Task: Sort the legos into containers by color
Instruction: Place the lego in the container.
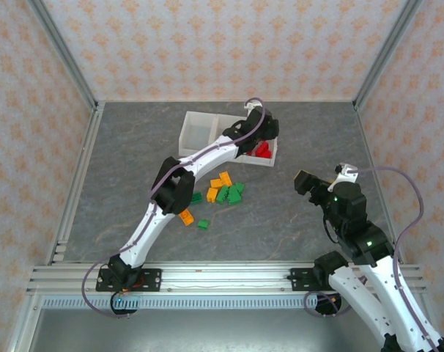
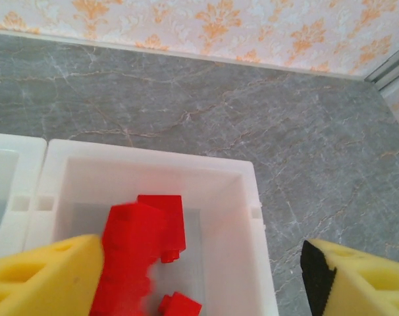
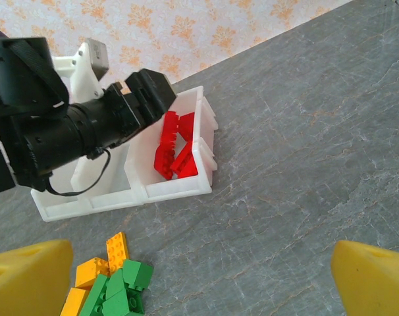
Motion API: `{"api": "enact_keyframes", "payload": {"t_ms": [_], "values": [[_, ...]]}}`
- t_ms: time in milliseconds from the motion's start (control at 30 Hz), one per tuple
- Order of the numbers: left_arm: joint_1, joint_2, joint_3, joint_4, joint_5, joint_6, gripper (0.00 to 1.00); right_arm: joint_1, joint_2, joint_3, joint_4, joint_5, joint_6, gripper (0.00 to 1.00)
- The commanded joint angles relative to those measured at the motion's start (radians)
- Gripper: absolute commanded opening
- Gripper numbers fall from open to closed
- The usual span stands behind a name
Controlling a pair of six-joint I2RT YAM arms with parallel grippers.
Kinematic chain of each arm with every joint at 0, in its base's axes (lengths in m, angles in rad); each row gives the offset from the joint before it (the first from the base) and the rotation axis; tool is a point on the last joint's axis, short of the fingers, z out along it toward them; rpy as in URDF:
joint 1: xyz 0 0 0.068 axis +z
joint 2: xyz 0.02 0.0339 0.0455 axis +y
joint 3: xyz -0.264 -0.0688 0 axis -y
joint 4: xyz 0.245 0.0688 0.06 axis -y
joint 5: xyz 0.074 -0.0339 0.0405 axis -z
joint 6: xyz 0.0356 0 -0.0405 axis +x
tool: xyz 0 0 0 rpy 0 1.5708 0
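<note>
Over the right-end compartment [image 2: 249, 191] I hold the left pincer [image 2: 203, 266] spread wide above the red legos [image 2: 147, 227], the green and orange legos [image 1: 223, 192] lying on the bench [image 1: 302, 139] back toward its base, the right pincer [image 3: 199, 276] wide and empty.

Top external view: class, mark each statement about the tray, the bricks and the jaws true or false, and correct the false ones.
1. The red bricks lie in an end compartment of the tray. True.
2. Every brick is in the tray. False: green bricks and orange bricks lie on the table.
3. The right arm's jaws grip an orange brick. False: they stand open and empty.
4. The left arm's jaws are over the compartment with the red bricks. True.
</note>
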Motion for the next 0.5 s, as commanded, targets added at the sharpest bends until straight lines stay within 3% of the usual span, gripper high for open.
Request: {"api": "enact_keyframes", "payload": {"t_ms": [0,67,233,467], "values": [[0.014,-0.003,0.012,0.058,0.003,0.021,0.84,0.003,-0.019,0.006,-0.008,0.024,0.011,1.00],[0.013,-0.035,-0.004,0.077,0.017,0.042,0.85,0.003,-0.023,0.006,-0.006,0.024,0.009,1.00],[0.017,-0.205,-0.224,0.241,0.082,0.095,0.99,0.003,-0.017,0.003,-0.002,-0.006,-0.001,1.00],[0.018,-0.399,-0.393,0.129,0.037,0.181,0.99,0.003,-0.014,-0.004,0.010,0.008,0.000,1.00]]}}
